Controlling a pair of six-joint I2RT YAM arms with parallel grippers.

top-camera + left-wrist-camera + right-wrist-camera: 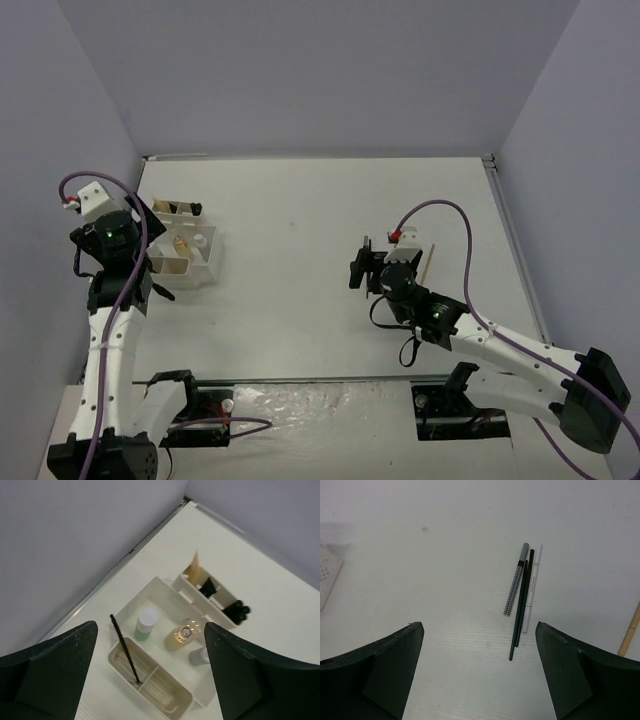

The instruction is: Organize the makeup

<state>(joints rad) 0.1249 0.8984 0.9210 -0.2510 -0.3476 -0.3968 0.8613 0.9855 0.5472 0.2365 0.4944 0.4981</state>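
Note:
In the left wrist view the white tray (150, 584) holds makeup. A thin black pencil (124, 650) leans in its near compartment. A white-green bottle (146, 624), an amber bottle (184, 634) and a grey bottle (198, 655) stand in the middle. A tan stick (194, 565) and black tubes (237, 611) sit in the far row. My left gripper (152, 677) hangs open above the tray, holding nothing. My right gripper (477, 675) is open over the table, just short of a checkered pencil (516, 579), two black pencils (521, 602) and a white pencil (532, 587).
A tan wooden stick (630, 630) lies right of the pencils, also seen in the top view as the wooden stick (429, 265). The tray (207, 262) sits near the left wall (60, 150). The left arm (110, 240) stands beside it, the right gripper (372, 268) at centre-right.

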